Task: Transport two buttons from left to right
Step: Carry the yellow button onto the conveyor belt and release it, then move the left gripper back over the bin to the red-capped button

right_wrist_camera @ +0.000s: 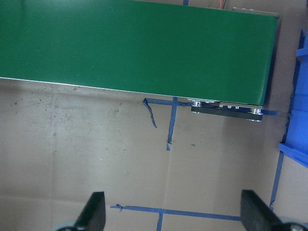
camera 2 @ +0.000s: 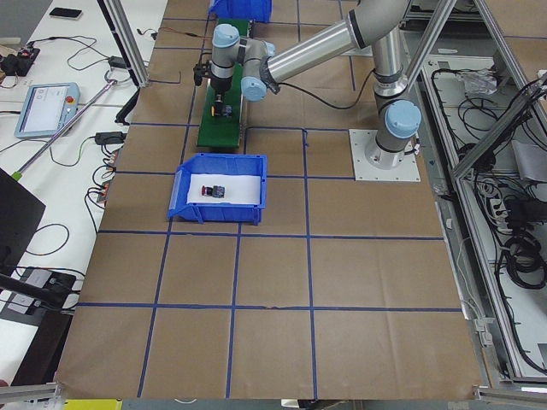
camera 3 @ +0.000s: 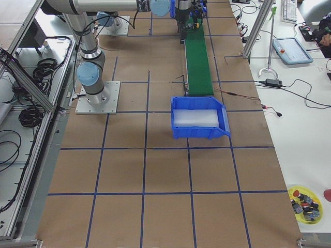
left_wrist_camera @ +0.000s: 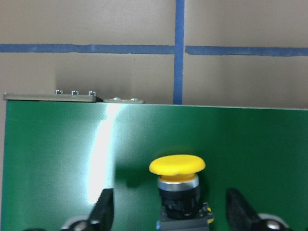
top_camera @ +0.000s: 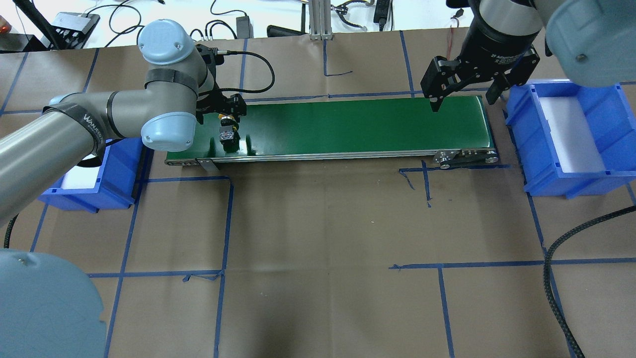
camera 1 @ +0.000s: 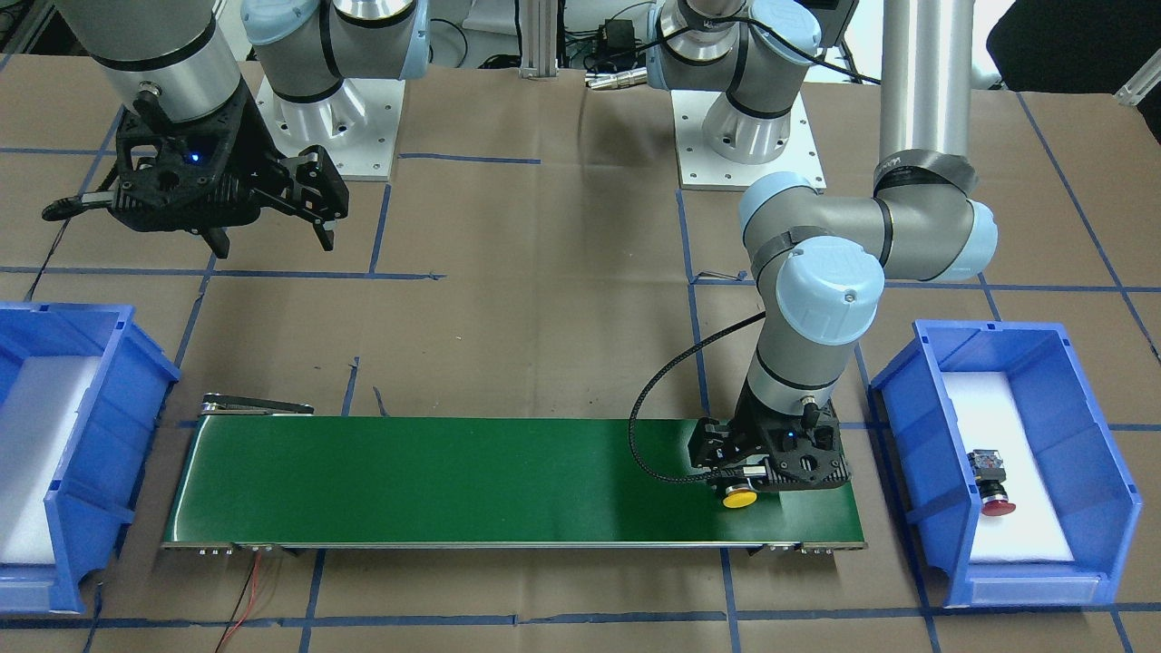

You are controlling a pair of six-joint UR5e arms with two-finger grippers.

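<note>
Item: table (top_camera: pixel 328 223) covered in brown paper, marked into squares with blue tape (top_camera: pixel 226 223). A green conveyor belt (top_camera: pixel 357 124) lay lengthwise on it, with thin red and black wires (camera 1: pixel 243 603) trailing from one end. A blue bin (top_camera: pixel 616 129) lined with white foam (top_camera: pixel 566 134) stood just beyond one end of the belt, and a second blue bin (top_camera: pixel 119 184) just beyond the other. On a side bench were a teach pendant (camera 2: pixel 43 109) (camera 3: pixel 292 50) and a yellow dish (camera 3: pixel 304 200) of small parts.

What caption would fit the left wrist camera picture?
Open left gripper straddles the yellow button on the green belt.
</note>
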